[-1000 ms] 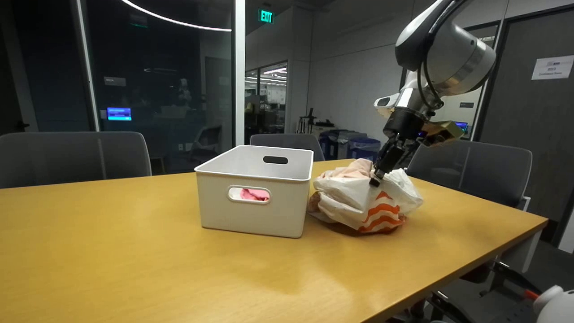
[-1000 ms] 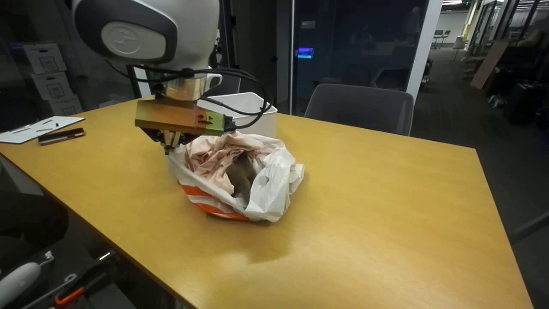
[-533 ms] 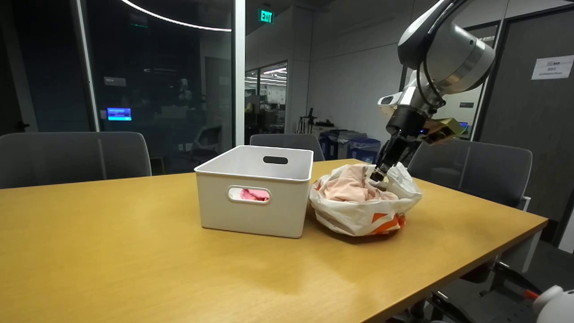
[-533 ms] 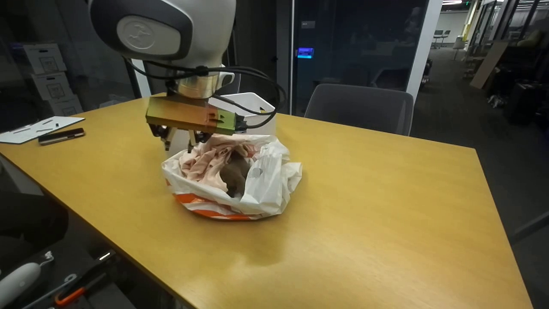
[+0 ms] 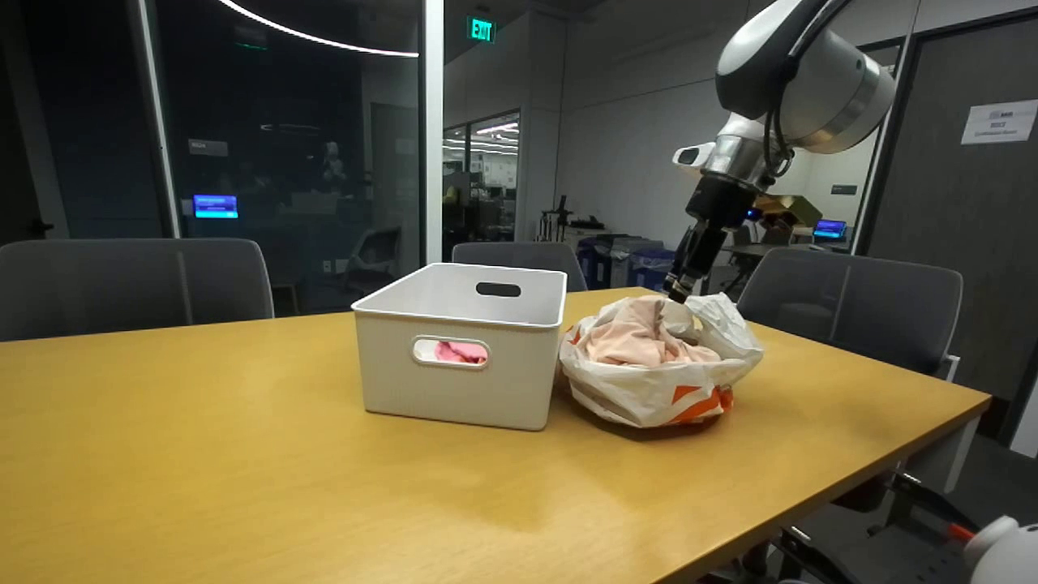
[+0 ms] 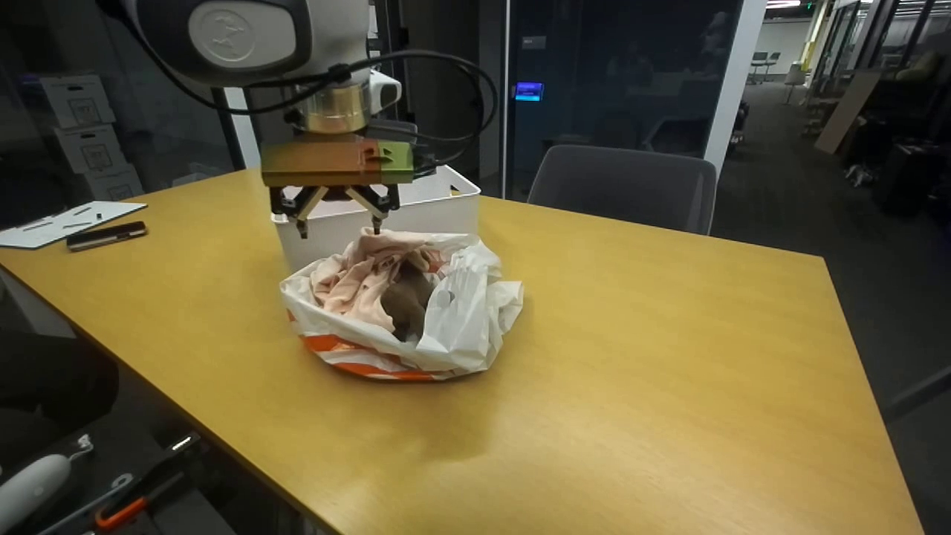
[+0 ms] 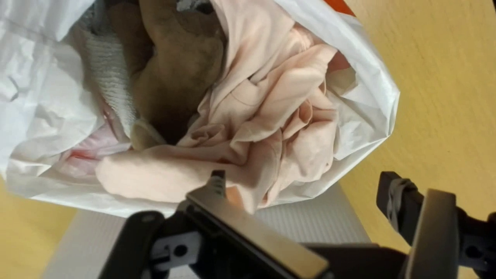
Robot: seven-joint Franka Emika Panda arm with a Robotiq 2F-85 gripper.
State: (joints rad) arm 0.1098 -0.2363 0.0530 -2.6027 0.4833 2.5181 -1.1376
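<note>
white, a flat sheet (image 6: pixel 72 223) lies at the left end of the table (image 6: pixel 669 357) in an exterior view, with a slim dark object (image 6: pixel 106 236) just beside it. next the gripper (image 6: pixel 339 232) hangs with its fingers spread wide apart, just above the edge of the crumpled plastic bag (image 6: pixel 475 319); whether a fingertip touches the peach cloth (image 6: pixel 364 275), i cannot tell. behind them stands the pale bin (image 6: pixel 446 217), close beside the bag. the bag holds that cloth and, right of it, a brown item (image 6: pixel 407 297). farther right, a grey chair (image 6: pixel 624 186) stands beyond the table.
</note>
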